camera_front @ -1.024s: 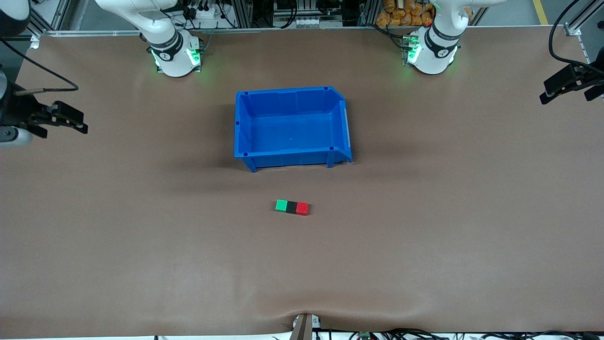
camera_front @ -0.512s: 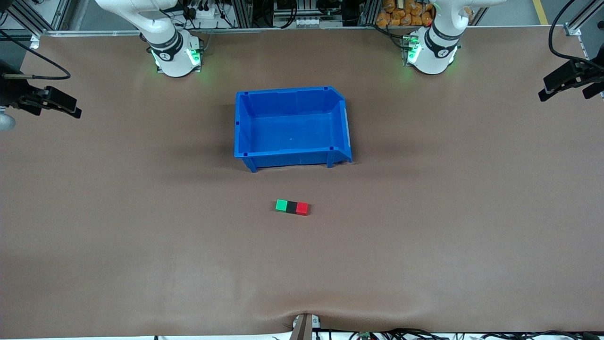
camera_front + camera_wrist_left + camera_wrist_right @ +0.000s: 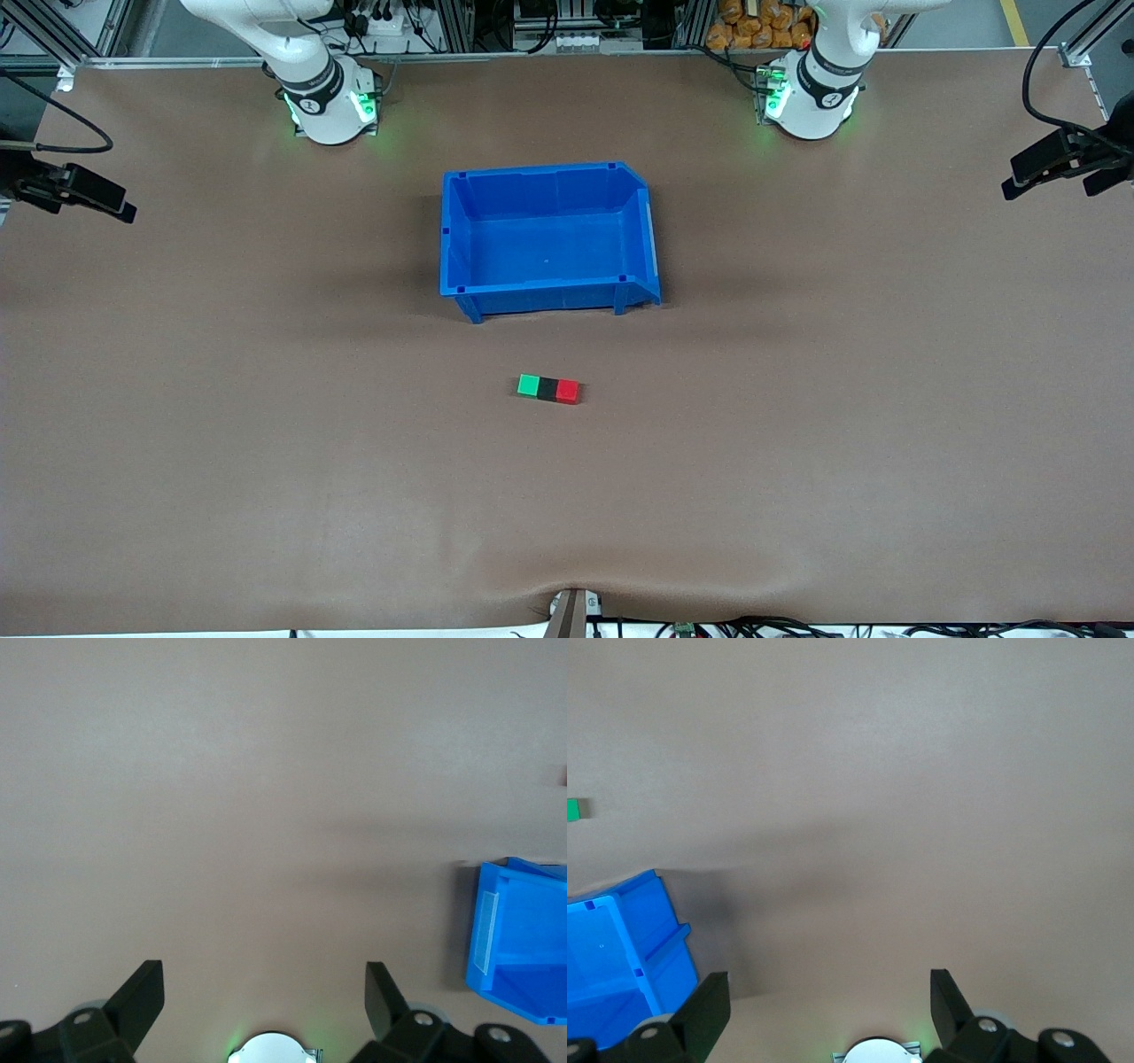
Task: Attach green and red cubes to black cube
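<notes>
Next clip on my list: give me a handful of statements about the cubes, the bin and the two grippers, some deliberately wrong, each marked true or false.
1. The green cube, black cube and red cube lie in one touching row, black in the middle. True.
2. The row of cubes sits inside the blue bin. False: it lies on the table, nearer the front camera than the bin, which holds nothing.
3. The left gripper is shut on the red cube. False: it is open over the left arm's end of the table.
4. The right gripper is open, holding nothing, over the right arm's end of the table. True.
</notes>
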